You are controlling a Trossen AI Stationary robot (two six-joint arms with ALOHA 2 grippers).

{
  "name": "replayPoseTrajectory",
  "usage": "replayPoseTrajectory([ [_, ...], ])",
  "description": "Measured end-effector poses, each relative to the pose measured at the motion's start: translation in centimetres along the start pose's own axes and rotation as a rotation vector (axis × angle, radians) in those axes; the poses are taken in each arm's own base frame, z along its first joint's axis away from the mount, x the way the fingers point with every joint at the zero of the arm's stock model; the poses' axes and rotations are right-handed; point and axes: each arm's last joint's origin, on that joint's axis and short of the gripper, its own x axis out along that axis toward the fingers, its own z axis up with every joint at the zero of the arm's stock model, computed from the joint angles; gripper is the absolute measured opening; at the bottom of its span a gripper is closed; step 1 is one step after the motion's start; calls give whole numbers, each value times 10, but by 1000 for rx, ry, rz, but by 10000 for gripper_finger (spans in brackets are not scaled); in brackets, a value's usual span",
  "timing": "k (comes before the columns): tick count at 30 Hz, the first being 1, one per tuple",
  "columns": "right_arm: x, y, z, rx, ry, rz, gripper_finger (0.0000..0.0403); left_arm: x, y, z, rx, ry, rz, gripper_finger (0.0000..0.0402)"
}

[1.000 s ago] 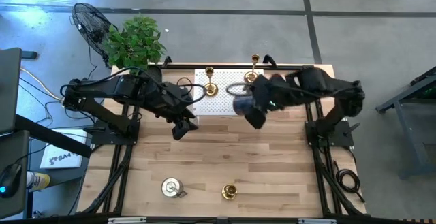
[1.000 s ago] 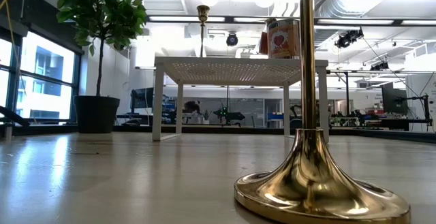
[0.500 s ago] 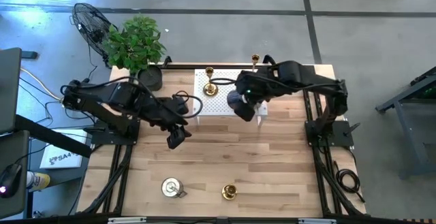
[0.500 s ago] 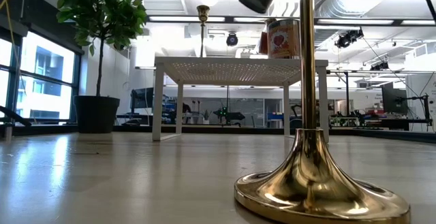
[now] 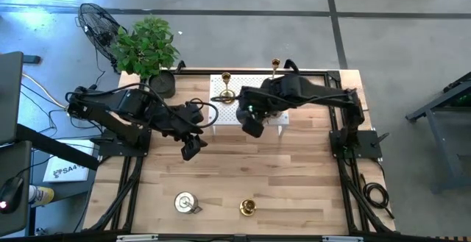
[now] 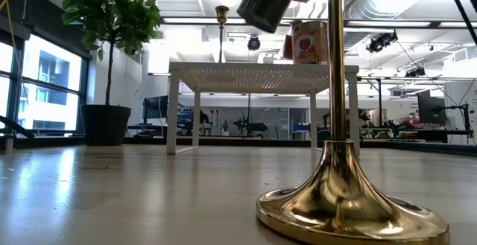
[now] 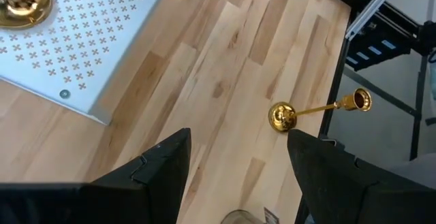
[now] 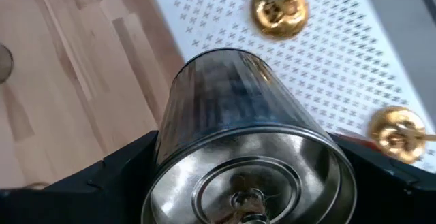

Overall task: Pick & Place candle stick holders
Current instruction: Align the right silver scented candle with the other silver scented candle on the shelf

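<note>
Item 1: my right gripper (image 5: 252,123), clamped on a squat silver-grey metal cylinder holder (image 8: 245,149). The cylinder is held tilted in the air over the front edge of the white perforated metal stand (image 5: 234,111); the low view shows it hanging above the stand's top, touching nothing.

Item 2: my left gripper (image 5: 190,148), fingers apart and holding nothing, above the bare wooden table (image 5: 294,176) just in front of the stand's left front corner.

Item 3: gold brass candlestick with round base and slim stem (image 5: 227,93), upright on the stand's rear left part.

Item 4: second gold brass candlestick (image 5: 275,67), near the stand's rear right corner; whether its base rests on the stand or on the table behind it is hard to judge from above.

Item 5: third gold brass candlestick (image 5: 247,207), upright on the table near the front edge, well apart from both grippers.

Item 6: second silver-grey cylinder holder (image 5: 185,202), on the table to the left of item 5, near the front edge.

Item 7: red-labelled tin can (image 6: 310,42), upright on the stand's right side.
</note>
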Motion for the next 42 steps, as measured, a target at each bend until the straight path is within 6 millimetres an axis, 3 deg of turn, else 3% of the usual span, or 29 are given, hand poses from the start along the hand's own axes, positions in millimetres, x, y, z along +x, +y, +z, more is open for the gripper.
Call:
replayPoseTrajectory([
  [5, 15, 0, 5, -31, 30, -20, 352, 0, 0, 0, -5, 0, 0, 241],
  [18, 30, -24, 15, 25, 56, -73, 352, 0, 0, 0, -30, 1, 0, 241],
  [26, 51, -23, 18, 5, 117, -75, 352, 0, 0, 0, -31, 3, -2, 241],
  [42, 65, -23, 20, 12, 166, -47, 351, 0, 0, 0, -30, 8, -1, 241],
])
